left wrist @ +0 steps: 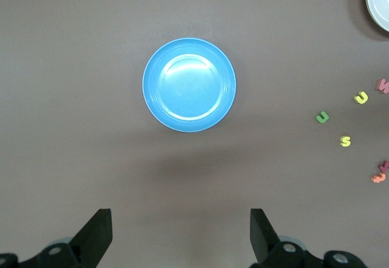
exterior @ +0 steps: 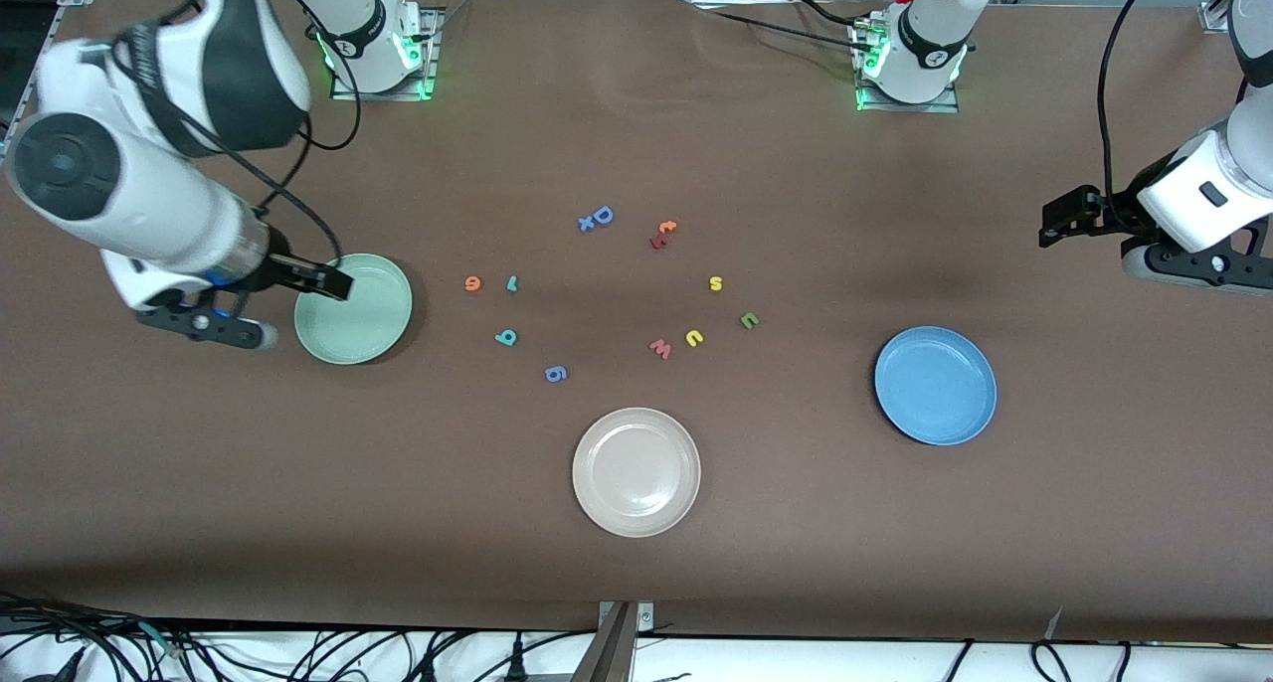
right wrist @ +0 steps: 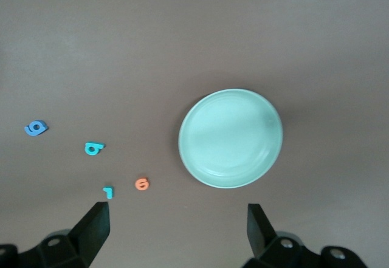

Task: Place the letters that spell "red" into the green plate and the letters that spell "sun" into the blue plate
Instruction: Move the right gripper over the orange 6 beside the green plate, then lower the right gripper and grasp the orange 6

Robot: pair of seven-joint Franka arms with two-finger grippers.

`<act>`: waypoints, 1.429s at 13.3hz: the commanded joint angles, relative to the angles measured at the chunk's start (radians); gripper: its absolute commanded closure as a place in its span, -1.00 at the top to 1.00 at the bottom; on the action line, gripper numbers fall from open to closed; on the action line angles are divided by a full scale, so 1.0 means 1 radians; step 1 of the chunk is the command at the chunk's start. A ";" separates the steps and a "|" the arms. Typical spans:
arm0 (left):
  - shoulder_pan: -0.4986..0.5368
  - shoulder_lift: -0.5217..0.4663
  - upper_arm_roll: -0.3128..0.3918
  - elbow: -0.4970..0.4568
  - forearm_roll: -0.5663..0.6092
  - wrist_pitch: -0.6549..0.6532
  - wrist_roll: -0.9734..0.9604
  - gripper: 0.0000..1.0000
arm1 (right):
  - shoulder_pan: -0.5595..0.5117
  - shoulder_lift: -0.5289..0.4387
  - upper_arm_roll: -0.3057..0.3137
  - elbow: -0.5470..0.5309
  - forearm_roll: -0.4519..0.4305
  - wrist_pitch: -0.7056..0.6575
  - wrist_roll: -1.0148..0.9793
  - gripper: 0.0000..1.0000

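The pale green plate (exterior: 353, 309) (right wrist: 231, 138) lies toward the right arm's end, the blue plate (exterior: 935, 385) (left wrist: 189, 84) toward the left arm's end. Between them lie the orange e (exterior: 473, 283) (right wrist: 141, 184), teal r (exterior: 512, 283) (right wrist: 107, 191), teal d (exterior: 506, 337) (right wrist: 93, 148), yellow s (exterior: 715, 283) (left wrist: 345, 141), yellow u (exterior: 694, 338) (left wrist: 361, 97) and green n (exterior: 749, 320) (left wrist: 322, 117). My right gripper (exterior: 206, 326) (right wrist: 178, 231) hangs open and empty over bare table beside the green plate. My left gripper (exterior: 1198, 264) (left wrist: 180, 231) is open and empty over bare table at its end.
A beige-white plate (exterior: 636, 471) lies nearest the front camera. Other letters lie among the task's: a blue D (exterior: 597, 218), a blue g (exterior: 556, 373), a red w (exterior: 659, 348) and a small red-orange pair (exterior: 663, 233).
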 commanded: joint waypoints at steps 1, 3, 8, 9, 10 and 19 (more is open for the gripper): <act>-0.004 0.019 0.002 0.040 0.022 -0.027 0.021 1.00 | 0.024 0.028 -0.005 -0.071 0.021 0.077 0.051 0.99; -0.004 0.019 0.002 0.040 0.022 -0.027 0.021 1.00 | 0.030 0.022 -0.002 -0.196 0.026 0.210 0.054 0.99; -0.002 0.019 0.002 0.040 0.022 -0.027 0.021 1.00 | 0.030 0.029 0.058 -0.411 0.031 0.465 0.093 0.99; -0.002 0.019 0.002 0.040 0.022 -0.027 0.021 1.00 | 0.030 0.028 0.065 -0.463 0.032 0.507 0.093 0.99; -0.002 0.019 0.002 0.042 0.022 -0.027 0.021 1.00 | 0.030 0.028 0.078 -0.517 0.046 0.557 0.093 0.99; -0.002 0.019 0.002 0.042 0.022 -0.027 0.021 1.00 | 0.028 0.103 0.130 -0.681 0.075 0.836 0.093 0.96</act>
